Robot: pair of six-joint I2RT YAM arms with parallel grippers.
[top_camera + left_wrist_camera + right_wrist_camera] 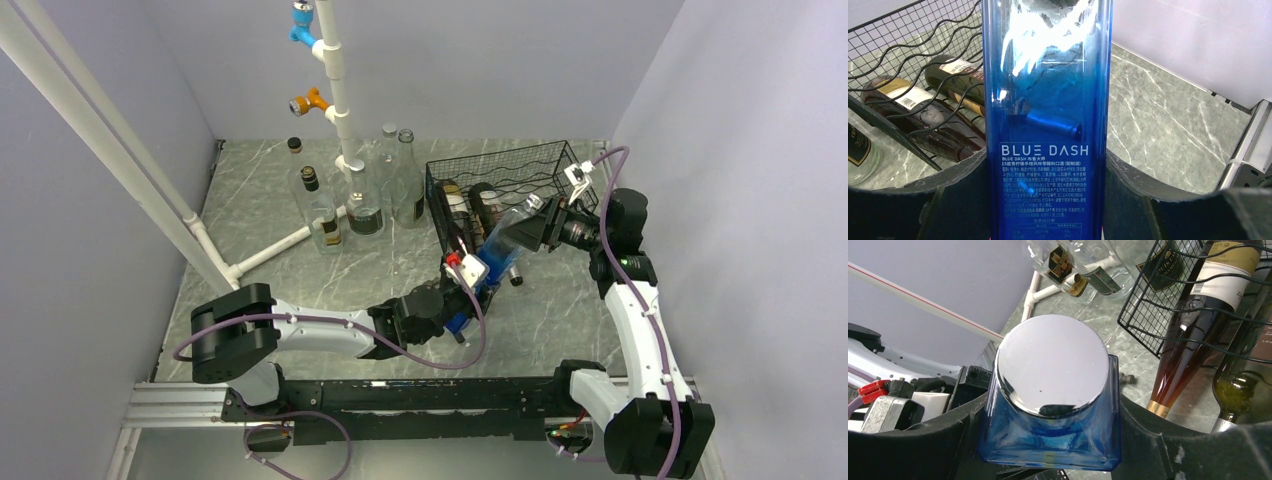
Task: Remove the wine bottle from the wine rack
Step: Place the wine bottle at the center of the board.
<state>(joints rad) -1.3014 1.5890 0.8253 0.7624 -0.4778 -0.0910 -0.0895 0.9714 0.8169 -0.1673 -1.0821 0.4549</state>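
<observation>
Far left there's a white plastic pipe frame (335, 80), and a bunch of clear glass bottles (365, 200) stand next to its foot on the grey marble bench (300, 290); I can't read their labels from up top. The left pincer (460, 305) is clamped on the lower body of the square blue glass bottle (503, 248), with a finger hugging each side. The print reads "BLUE DASH" (1044, 150) in white, and there's Chinese fine print below it that's too small for me.

The bottle hangs tilted at the near-left corner of the black wire-mesh wine rack (500, 160), with its round silver cap (1053, 362) pointing up toward the rack. No idea if it touches the wire. Dark wine bottles (903, 100) lie in the wavy tier, and one has a white barcode label.

The right pincer (545, 225) grips the blue shoulder just under the cap. A stretch of marble runs out to the metal rail (1243, 160) at the bench's edge. The right arm sits near the wall.
</observation>
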